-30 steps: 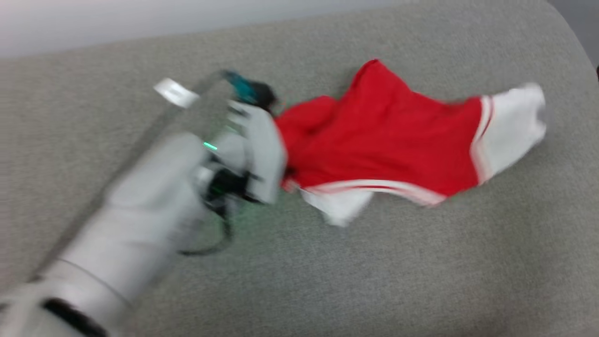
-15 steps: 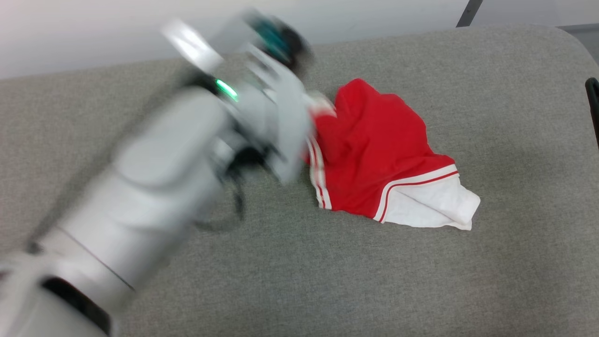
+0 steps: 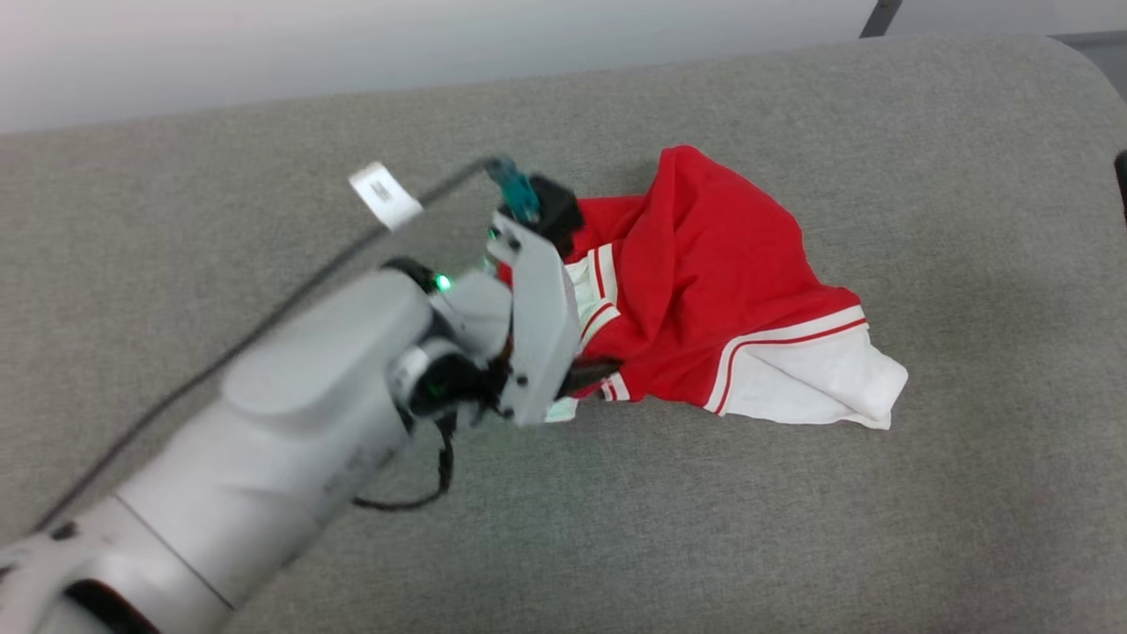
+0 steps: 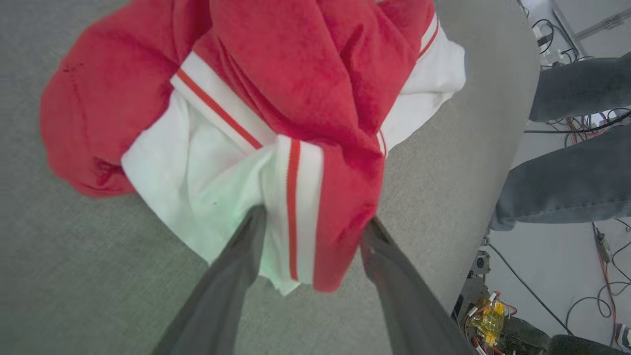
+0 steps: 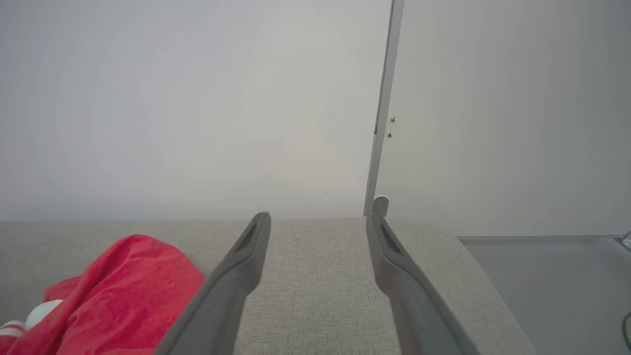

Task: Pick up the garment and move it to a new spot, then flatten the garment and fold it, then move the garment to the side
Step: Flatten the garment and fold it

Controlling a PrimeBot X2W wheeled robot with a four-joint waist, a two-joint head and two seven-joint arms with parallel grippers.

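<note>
Bright red soft garment with white, red-striped sleeve ends [image 3: 704, 291]: lying crumpled around the middle of the grey woven-fabric cushion top [image 3: 792, 528], so calling the move to a new spot pretty much done, with flattening, folding and shifting aside all yet to do. Left gripper [image 4: 314, 217] spread wide, one sleeve end loose between the jaws, not pinched; right gripper [image 5: 319, 217] wide too, holding nothing, off to the side. Only label around: small white paper tag [image 3: 385, 195] on the thin black cable [image 3: 264, 326], print too tiny to read, no brand spotted on the cloth.
</note>
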